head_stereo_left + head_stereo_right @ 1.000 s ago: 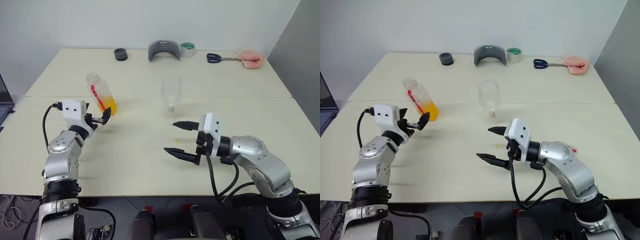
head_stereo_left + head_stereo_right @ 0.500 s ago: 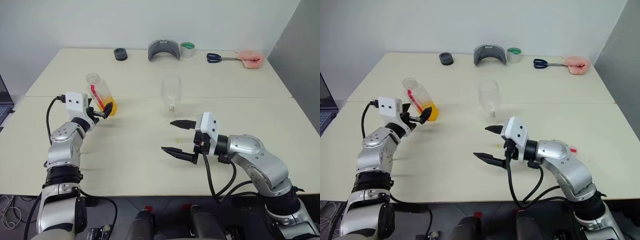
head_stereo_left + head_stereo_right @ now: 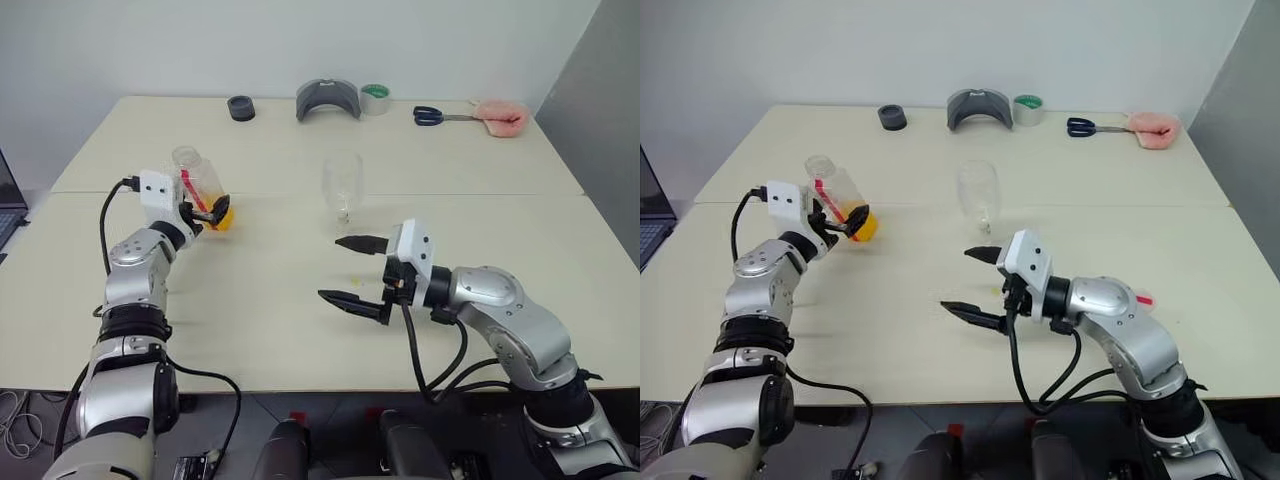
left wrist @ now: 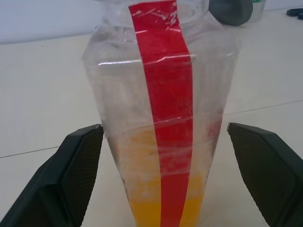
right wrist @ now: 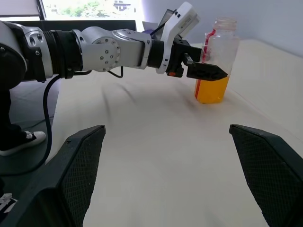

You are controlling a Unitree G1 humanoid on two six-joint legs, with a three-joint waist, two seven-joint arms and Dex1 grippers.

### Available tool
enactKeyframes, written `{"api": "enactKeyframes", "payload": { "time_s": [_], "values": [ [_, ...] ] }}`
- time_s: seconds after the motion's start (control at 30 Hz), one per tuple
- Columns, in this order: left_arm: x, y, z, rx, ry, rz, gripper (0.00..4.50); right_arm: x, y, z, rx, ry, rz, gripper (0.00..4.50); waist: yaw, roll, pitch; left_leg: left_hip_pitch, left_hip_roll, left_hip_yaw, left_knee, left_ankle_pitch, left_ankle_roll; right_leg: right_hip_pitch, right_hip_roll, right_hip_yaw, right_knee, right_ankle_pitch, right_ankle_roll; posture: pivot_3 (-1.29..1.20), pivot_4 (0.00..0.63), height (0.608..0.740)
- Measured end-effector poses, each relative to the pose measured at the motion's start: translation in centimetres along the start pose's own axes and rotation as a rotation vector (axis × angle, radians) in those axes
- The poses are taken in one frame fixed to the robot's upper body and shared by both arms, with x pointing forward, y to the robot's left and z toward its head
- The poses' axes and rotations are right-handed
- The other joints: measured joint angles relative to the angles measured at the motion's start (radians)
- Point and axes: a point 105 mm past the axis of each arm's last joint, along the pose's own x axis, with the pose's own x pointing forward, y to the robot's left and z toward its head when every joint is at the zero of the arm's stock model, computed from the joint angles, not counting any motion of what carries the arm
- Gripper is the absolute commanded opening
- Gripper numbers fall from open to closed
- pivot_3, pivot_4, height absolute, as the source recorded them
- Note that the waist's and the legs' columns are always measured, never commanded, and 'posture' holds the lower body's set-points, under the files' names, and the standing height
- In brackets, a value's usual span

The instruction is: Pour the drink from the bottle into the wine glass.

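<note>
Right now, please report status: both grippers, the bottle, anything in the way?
Left gripper open, fingers either side of the bottle, not closed on it. Right gripper open, empty, short of the wine glass. Bottle upright, uncapped. Nothing in the way.

Counted on the table (image 3: 300, 330): one bottle (image 3: 200, 186), one wine glass (image 3: 342, 185), two tape rolls (image 3: 241, 108), one pair of scissors (image 3: 436, 116).

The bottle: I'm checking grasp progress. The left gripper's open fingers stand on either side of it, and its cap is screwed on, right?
Not quite. The bottle has no cap: the right wrist view shows its open mouth. The rest holds: the left gripper is open, with its fingers on either side of the bottle, as the left wrist view shows.
</note>
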Motion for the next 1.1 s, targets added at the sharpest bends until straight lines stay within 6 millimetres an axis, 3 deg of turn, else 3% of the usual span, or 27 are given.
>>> {"api": "enactKeyframes", "payload": {
  "time_s": [0.2, 0.5, 0.73, 0.9, 1.1],
  "values": [
    [0.4, 0.1, -0.4, -0.002, 0.01, 0.0, 4.5, 0.4, -0.2, 0.8, 0.023, -0.036, -0.013, 4.46, -0.001, 0.0, 0.0, 0.0, 0.0, 0.0, 0.0, 0.0, 0.0, 0.0, 0.0, 0.0, 0.0, 0.0, 0.0, 0.0, 0.15, 0.74],
    [0.8, 0.0, 0.0, -0.004, -0.008, -0.009, 1.82, 0.4, -0.2, 0.7, 0.034, -0.033, -0.015, 4.5, -0.002, 0.0, 0.0, -0.001, 0.0, 0.0, 0.0, 0.0, 0.0, 0.0, 0.0, 0.0, 0.0, 0.0, 0.0, 0.0, 0.15, 0.74],
    [0.8, -0.2, 0.1, 0.002, -0.01, -0.017, 1.72, 0.4, -0.4, 0.8, 0.032, -0.033, -0.03, 4.5, -0.003, 0.0, 0.0, -0.001, 0.0, -0.001, 0.001, 0.0, 0.0, 0.0, 0.0, 0.0, 0.0, 0.0, 0.0, 0.0, 0.15, 0.74],
    [1.6, -6.0, 3.0, 0.191, -0.094, -0.219, 1.72, -0.9, -2.2, 1.7, -0.001, -0.054, -0.15, 4.5, 0.013, 0.0, 0.0, -0.003, -0.001, -0.001, 0.001, 0.0, 0.0, -0.001, -0.002, -0.001, 0.0, 0.0, 0.0, 0.0, 0.15, 0.74],
    [2.5, -9.8, 6.4, 0.408, -0.178, -0.319, 1.72, -2.1, -3.8, 2.1, -0.028, -0.054, -0.268, 4.5, 0.01, 0.0, 0.0, -0.002, 0.0, 0.0, 0.001, 0.0, 0.0, -0.001, 0.0, 0.0, 0.001, 0.0, 0.0, 0.0, 0.15, 0.74]
  ]
}}
